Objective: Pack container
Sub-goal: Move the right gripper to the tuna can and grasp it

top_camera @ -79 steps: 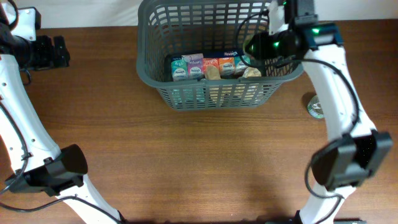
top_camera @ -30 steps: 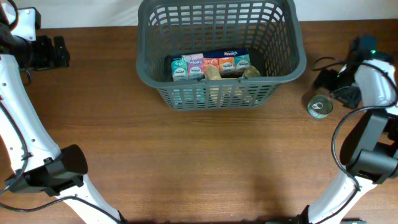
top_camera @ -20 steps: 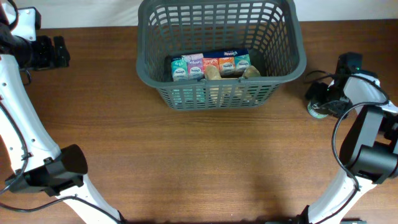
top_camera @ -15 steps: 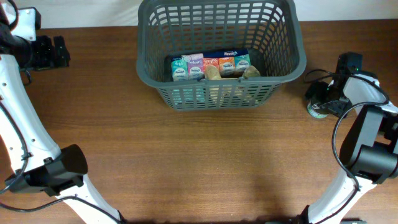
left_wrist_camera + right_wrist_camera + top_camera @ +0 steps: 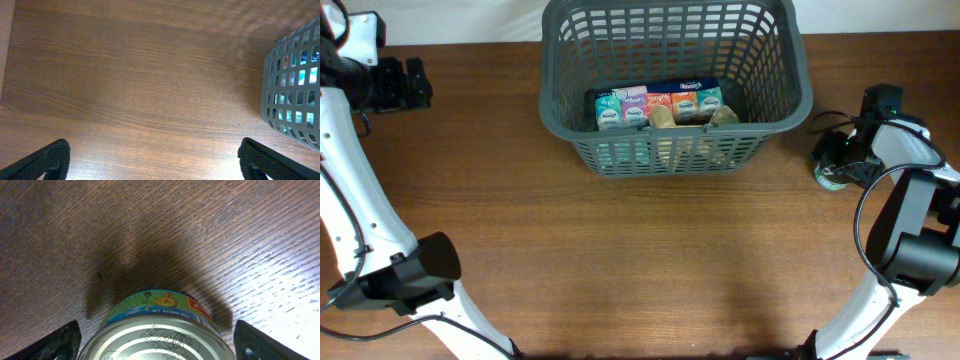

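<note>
The container, a large dark grey slotted basket [image 5: 670,160], stands at the back middle of the table; its corner shows in the left wrist view [image 5: 292,75]. Colourful small cartons [image 5: 655,108] and tan items lie inside it. A small round tin can [image 5: 828,181] stands upright on the table to the right of the basket. My right gripper [image 5: 838,158] is low over it, open, with a finger on each side of the can [image 5: 157,325]. My left gripper [image 5: 408,84] is open and empty at the far left, above bare wood [image 5: 152,160].
The table is brown wood [image 5: 640,260]. A pale surface borders its back edge [image 5: 450,20]. The table's left edge shows in the left wrist view [image 5: 6,60].
My right arm left the basket, swung right and came down over the tin can; it has held nearly still for the last half second. The left arm has not moved.
</note>
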{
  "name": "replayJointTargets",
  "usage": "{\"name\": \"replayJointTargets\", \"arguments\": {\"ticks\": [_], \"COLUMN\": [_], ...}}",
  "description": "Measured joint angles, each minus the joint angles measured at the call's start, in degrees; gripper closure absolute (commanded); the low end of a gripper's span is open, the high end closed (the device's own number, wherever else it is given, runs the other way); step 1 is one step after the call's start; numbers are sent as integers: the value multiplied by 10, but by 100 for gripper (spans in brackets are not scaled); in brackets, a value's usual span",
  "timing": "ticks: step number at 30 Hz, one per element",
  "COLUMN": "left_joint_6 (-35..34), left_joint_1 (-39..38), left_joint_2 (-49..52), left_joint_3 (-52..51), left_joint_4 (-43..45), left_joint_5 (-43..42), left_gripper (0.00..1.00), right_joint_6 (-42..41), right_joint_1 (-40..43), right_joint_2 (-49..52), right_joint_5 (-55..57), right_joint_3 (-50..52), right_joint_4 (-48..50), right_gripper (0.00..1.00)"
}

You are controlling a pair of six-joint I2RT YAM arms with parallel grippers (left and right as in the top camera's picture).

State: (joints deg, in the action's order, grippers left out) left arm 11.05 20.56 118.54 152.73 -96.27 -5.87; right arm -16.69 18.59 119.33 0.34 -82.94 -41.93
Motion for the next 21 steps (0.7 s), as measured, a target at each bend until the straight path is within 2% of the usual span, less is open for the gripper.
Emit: {"name": "replayJointTargets", "arguments": {"ticks": [5, 7, 13, 17, 21], "left_joint_6": [0, 0, 0, 0, 0], "left_joint_1": [0, 0, 0, 0, 0], "left_joint_2": [0, 0, 0, 0, 0], "left_joint_3": [0, 0, 0, 0, 0], "left_joint_4": [0, 0, 0, 0, 0], "left_joint_5": [0, 0, 0, 0, 0], "left_gripper": [1, 1, 1, 1, 1], "right_joint_6": [1, 1, 0, 0, 0], "right_joint_1": [0, 0, 0, 0, 5], "right_joint_2": [0, 0, 0, 0, 0], "right_joint_5": [0, 0, 0, 0, 0], "right_joint_3": [1, 1, 1, 0, -29], "right_joint_4": [-1, -2, -1, -13, -84], "right_gripper": [35, 43, 48, 74, 87]}}
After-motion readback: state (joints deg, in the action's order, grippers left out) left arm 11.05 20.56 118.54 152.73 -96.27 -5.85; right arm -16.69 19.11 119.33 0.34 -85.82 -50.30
